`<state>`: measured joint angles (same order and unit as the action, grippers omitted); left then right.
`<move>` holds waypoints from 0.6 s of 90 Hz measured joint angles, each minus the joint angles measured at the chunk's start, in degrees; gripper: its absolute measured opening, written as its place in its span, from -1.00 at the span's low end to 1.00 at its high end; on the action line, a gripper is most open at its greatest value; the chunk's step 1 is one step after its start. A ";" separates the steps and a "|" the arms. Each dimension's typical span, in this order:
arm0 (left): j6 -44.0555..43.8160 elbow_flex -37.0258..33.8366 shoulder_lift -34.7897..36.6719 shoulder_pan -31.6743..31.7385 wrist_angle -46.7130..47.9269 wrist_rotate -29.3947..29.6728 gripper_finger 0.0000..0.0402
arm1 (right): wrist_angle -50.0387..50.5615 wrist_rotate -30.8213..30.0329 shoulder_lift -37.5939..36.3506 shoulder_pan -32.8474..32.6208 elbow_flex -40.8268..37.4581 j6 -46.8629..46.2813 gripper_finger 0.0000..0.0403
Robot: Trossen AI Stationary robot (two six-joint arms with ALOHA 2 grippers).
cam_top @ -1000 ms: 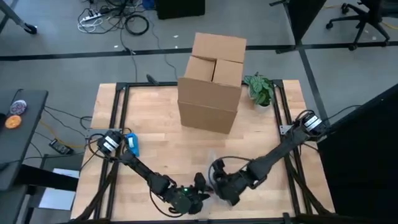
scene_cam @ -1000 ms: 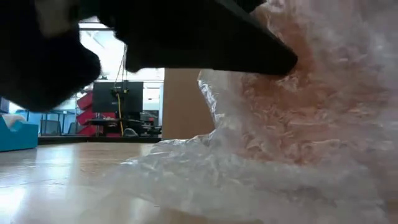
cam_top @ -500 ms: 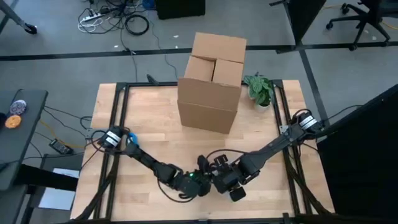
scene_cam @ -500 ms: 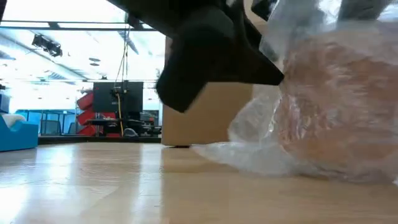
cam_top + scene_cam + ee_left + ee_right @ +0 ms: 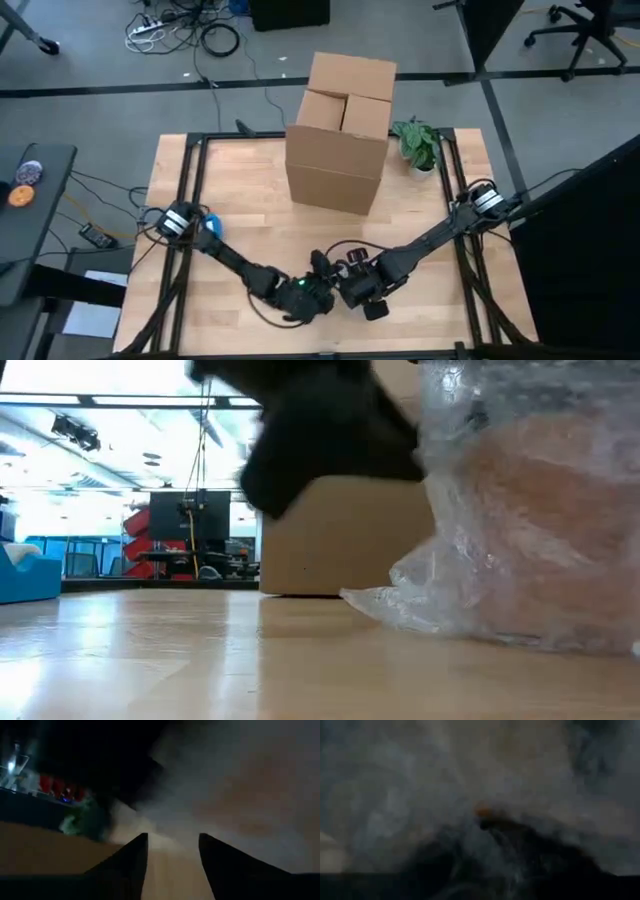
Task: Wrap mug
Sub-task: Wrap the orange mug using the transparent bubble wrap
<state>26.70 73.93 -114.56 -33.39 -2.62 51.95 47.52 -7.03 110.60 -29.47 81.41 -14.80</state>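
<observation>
An orange-brown mug (image 5: 545, 520) stands on the table, shrouded in clear bubble wrap (image 5: 450, 585) whose loose skirt trails onto the wood. In the high view both arms meet over it near the table's near edge. My left gripper (image 5: 172, 837) is open and low beside the bundle, with wrap (image 5: 235, 785) just ahead of its fingers. My right gripper (image 5: 342, 284) is buried in the wrap (image 5: 470, 780) at the bundle. A dark gripper body (image 5: 320, 430) hangs left of the mug in the low view. My right gripper is shut on the bubble wrap (image 5: 485, 827) at the bundle. The wrap itself lies over the fingers and hides which edge or fold they have. The wrap rises past the mug's top (image 5: 450, 400), and its lower edge (image 5: 400, 610) rests on the table.
A large cardboard box (image 5: 340, 135) stands at the table's far middle, with a small potted plant (image 5: 415, 143) to its right. A blue object (image 5: 211, 226) lies by the left arm's base. Bare wood (image 5: 250, 190) lies to the left of the bundle.
Both grippers have moved away from the table's near edge and closed in on each other. The wrap that lay spread over the table has been drawn back and gathered up around the mug; only a short skirt now trails on the wood.
</observation>
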 joint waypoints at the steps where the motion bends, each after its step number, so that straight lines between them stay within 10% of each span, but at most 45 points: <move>1: -0.77 -0.02 0.38 -0.29 0.86 0.05 -0.19 | 0.04 -0.01 0.05 0.03 0.00 -0.08 -0.21; 26: -25.23 -1.62 8.25 -7.59 8.53 0.01 -0.19 | -0.06 -1.53 0.07 0.02 -0.09 -3.26 -0.26; 54: -17.67 -10.37 0.75 -7.66 -33.24 -0.32 -0.19 | -5.39 -3.65 -0.38 0.02 -0.20 -7.99 -0.26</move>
<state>9.03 63.56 -113.80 -41.04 -35.86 51.63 42.13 -10.68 110.21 -29.45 81.21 -22.79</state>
